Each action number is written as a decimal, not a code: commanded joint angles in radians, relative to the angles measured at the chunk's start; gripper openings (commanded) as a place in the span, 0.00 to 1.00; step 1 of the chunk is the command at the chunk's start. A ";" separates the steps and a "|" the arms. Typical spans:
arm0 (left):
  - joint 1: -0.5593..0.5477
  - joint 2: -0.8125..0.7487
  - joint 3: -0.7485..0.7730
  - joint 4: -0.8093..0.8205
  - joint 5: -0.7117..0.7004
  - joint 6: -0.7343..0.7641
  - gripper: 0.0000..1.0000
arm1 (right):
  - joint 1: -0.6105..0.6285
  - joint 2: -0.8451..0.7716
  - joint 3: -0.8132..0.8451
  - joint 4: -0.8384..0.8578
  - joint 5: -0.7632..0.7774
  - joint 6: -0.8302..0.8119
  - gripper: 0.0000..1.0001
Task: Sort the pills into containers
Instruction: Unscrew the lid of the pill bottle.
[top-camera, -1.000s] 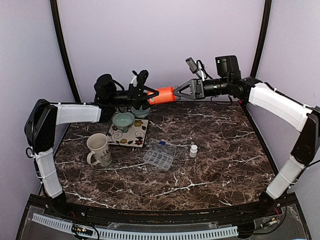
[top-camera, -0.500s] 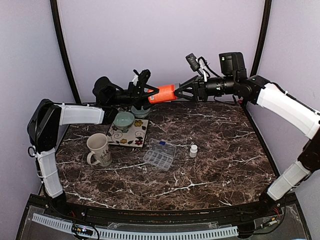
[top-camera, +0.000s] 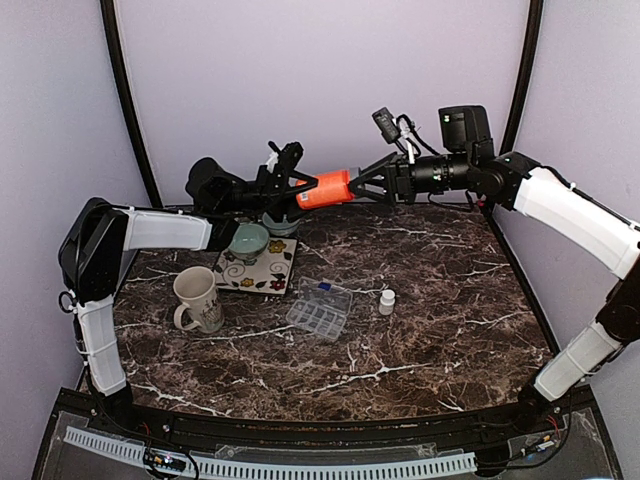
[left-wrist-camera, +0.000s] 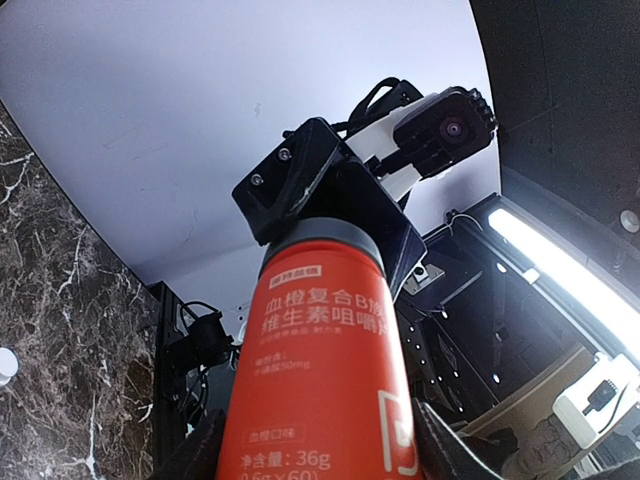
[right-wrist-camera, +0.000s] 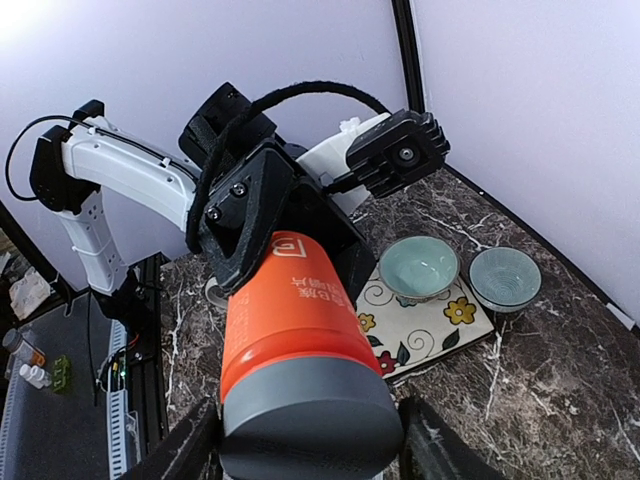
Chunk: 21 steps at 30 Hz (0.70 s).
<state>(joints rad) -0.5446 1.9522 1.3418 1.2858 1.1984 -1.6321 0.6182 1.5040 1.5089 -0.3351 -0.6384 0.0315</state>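
Holding the orange bottle (top-camera: 322, 189) aloft, left gripper (top-camera: 300, 188) clamped on its body, right gripper (right-wrist-camera: 310, 440) open around the grey cap (right-wrist-camera: 310, 400), cap still on, so sorting into the organiser box (top-camera: 320, 310) looks unstarted.

left arm (top-camera: 160, 230) raised, jaws clamp bottle (top-camera: 322, 188) base | right arm (top-camera: 575, 210) raised, jaws flank its cap (right-wrist-camera: 310, 410)

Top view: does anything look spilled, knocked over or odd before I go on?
Nothing spilled or toppled. The orange bottle hangs sideways above the table's back edge, left gripper on its body, right gripper at its grey cap. The organiser box lies slightly askew to the table edge.
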 joint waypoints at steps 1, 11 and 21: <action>-0.002 -0.027 0.018 0.103 0.033 0.000 0.06 | -0.017 -0.005 0.016 0.034 0.016 0.044 0.63; -0.002 -0.023 0.018 0.095 0.036 0.017 0.06 | -0.029 0.002 0.016 0.061 -0.028 0.097 0.72; -0.002 -0.023 0.024 -0.002 0.043 0.123 0.05 | -0.074 0.003 -0.045 0.229 -0.218 0.354 0.78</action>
<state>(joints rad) -0.5434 1.9522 1.3418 1.3003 1.2240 -1.5875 0.5610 1.5055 1.4921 -0.2359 -0.7525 0.2359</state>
